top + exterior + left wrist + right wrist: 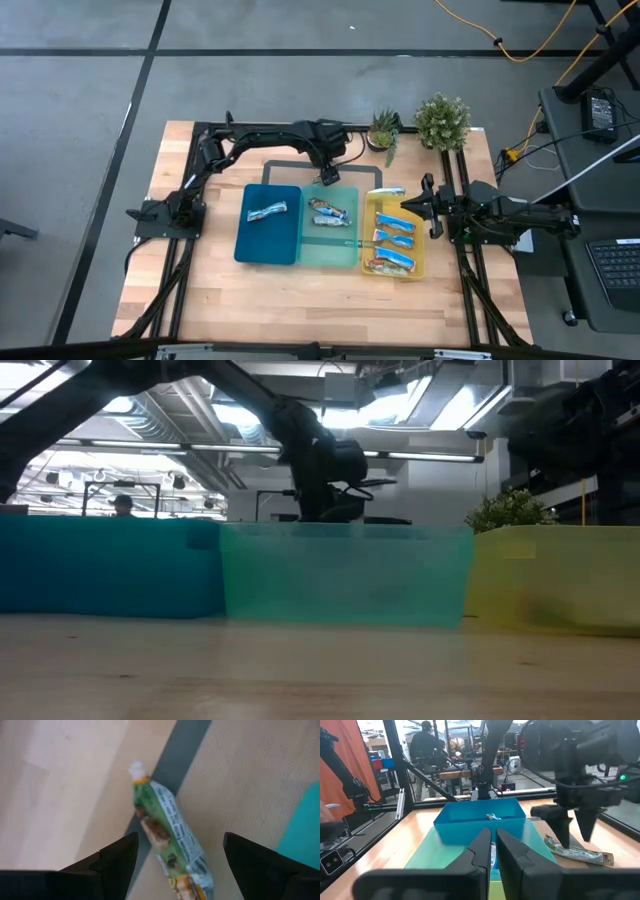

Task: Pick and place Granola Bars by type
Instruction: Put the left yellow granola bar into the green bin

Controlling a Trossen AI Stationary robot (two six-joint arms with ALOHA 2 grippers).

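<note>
Green-wrapped granola bar (167,845) lies on the wood just beyond the teal tray (330,235), seen from above under the partly open left gripper (327,177). Its wrist view suggests a skewed bar could slip. Right gripper (493,847), pinched shut, waits beside the tray.

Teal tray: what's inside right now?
The teal tray holds two granola bars, seen from above. In the low view its wall hides the contents, so nothing more can be confirmed.
</note>
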